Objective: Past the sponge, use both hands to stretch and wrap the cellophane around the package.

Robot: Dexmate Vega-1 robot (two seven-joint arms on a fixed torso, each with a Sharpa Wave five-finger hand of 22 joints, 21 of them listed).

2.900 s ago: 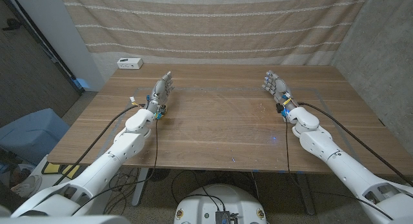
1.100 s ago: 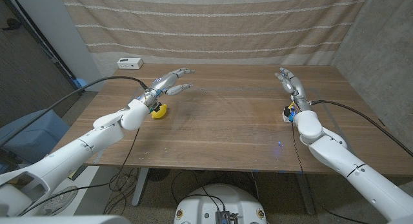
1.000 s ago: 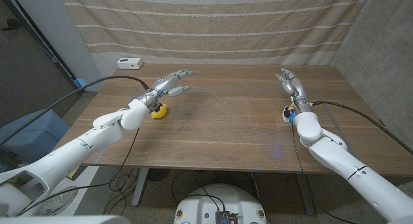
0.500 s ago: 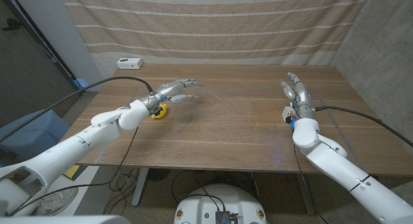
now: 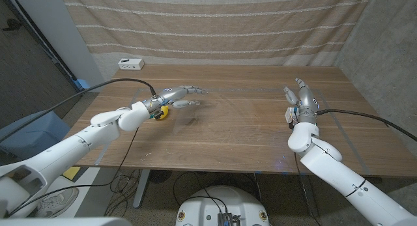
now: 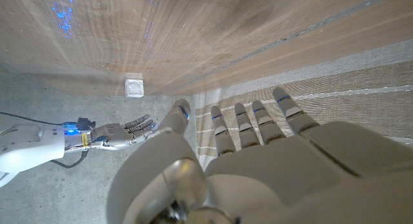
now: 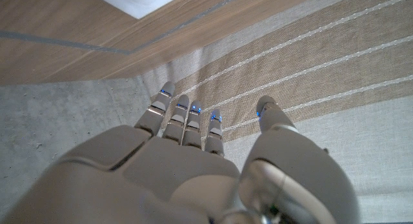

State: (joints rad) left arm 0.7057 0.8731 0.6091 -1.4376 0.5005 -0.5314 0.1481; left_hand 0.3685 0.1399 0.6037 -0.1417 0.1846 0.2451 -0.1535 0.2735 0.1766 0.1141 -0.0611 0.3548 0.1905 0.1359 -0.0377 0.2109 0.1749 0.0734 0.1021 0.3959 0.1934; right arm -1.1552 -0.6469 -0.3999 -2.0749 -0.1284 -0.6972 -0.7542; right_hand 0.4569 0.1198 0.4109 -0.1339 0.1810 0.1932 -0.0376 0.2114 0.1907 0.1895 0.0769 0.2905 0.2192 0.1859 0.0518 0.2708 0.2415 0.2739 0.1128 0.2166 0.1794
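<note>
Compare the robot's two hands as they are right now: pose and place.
The left hand reaches sideways toward the table's middle, fingers spread, just past a yellow object; the right hand points away from the robot near the table's right side, with a small white object beside it. Both hold nothing, and both are over the wooden table.

Table (image 5: pixel 228 131): brown wood grain. Backdrop cloth (image 5: pixel 215 24): beige with pale horizontal stripes. Hands: left hand (image 5: pixel 179 96) and right hand (image 5: pixel 303 99) silver-grey. Small box (image 5: pixel 131 64): white. Arms: white.

A wooden table (image 5: pixel 234 131) stands before a striped beige curtain (image 5: pixel 215 24).
</note>
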